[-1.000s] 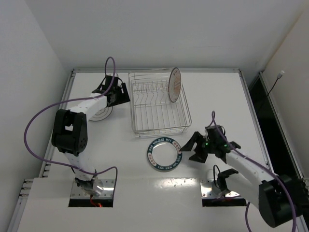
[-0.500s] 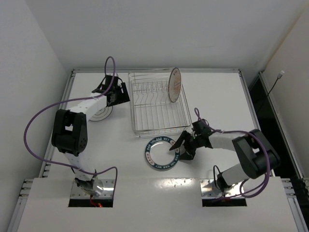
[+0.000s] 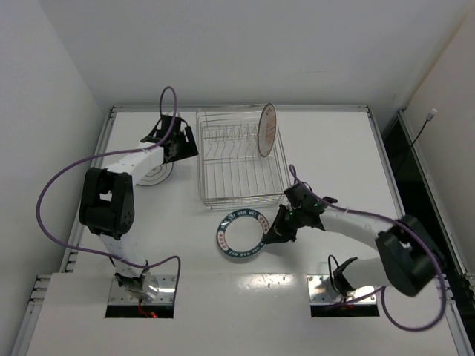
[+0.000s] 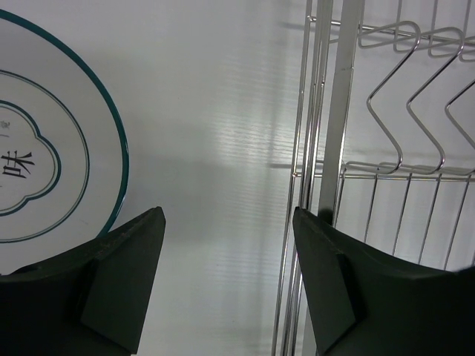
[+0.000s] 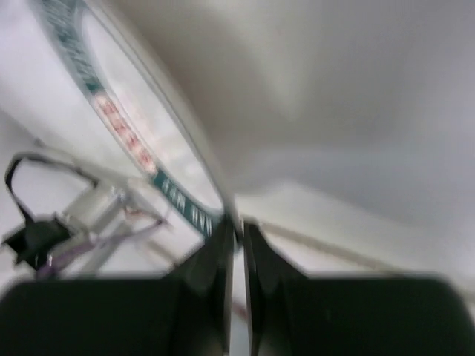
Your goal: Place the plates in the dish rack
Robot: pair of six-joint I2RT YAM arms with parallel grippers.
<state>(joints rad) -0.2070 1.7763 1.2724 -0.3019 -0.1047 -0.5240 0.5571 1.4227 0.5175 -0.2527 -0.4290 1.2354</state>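
Observation:
The plate with the dark blue lettered rim (image 3: 240, 234) lies in front of the dish rack (image 3: 241, 200). My right gripper (image 3: 272, 233) is shut on its right rim; the blurred right wrist view shows the jaws (image 5: 237, 226) pinched on that plate's edge (image 5: 159, 167). An orange-centred plate (image 3: 267, 130) stands upright among the tines at the rack's back right. A white plate with grey markings (image 3: 154, 176) lies left of the rack. My left gripper (image 3: 182, 143) hangs open between this plate (image 4: 52, 156) and the rack's wires (image 4: 335, 111), holding nothing.
Walls enclose the white table on the left, back and right. The rack's left wall (image 3: 200, 156) is close beside my left fingers (image 4: 326, 282). A purple cable (image 3: 56, 185) loops off the left arm.
My right arm swung left to the blue-rimmed plate and its jaws closed on the right rim; the plate shifted slightly left. The left arm stayed still.

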